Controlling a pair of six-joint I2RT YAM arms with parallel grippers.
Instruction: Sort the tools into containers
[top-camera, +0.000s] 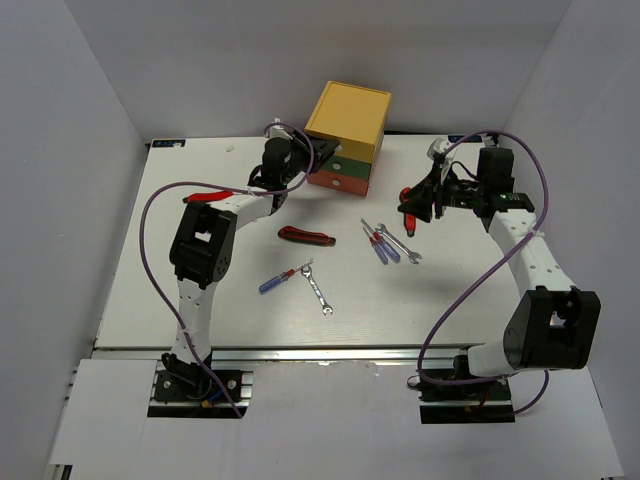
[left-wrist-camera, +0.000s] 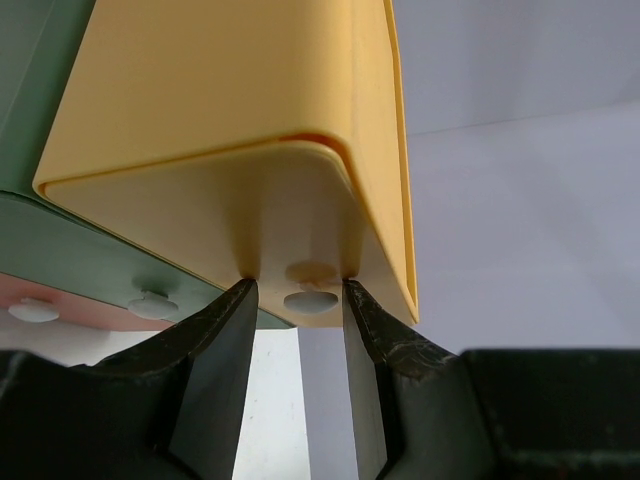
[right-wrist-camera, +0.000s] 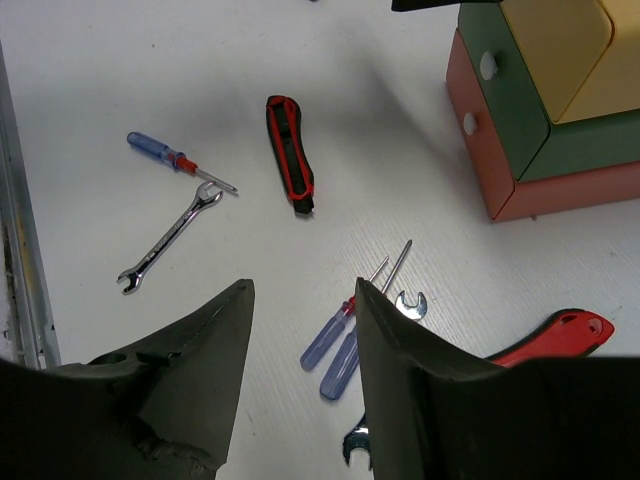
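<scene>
Three stacked drawers stand at the back: yellow (top-camera: 348, 118) on top, green (top-camera: 347, 160), orange-red (top-camera: 338, 181). My left gripper (top-camera: 318, 158) is open, its fingertips on the yellow drawer's front (left-wrist-camera: 200, 230) on either side of its white knob (left-wrist-camera: 312, 298). The yellow drawer is flush with the green one (right-wrist-camera: 515, 100). My right gripper (top-camera: 415, 205) is open and empty above the table (right-wrist-camera: 303, 290). A red-and-black knife (right-wrist-camera: 560, 333) lies under it. Two blue screwdrivers (right-wrist-camera: 340, 335) and a wrench (right-wrist-camera: 408, 303) lie below it.
Another red-and-black knife (top-camera: 306, 237) lies mid-table, also in the right wrist view (right-wrist-camera: 290, 150). A blue screwdriver (top-camera: 278, 279) and a second wrench (top-camera: 317, 286) lie nearer the front. White walls enclose the table on three sides; a metal rail (top-camera: 330, 352) runs along its front edge.
</scene>
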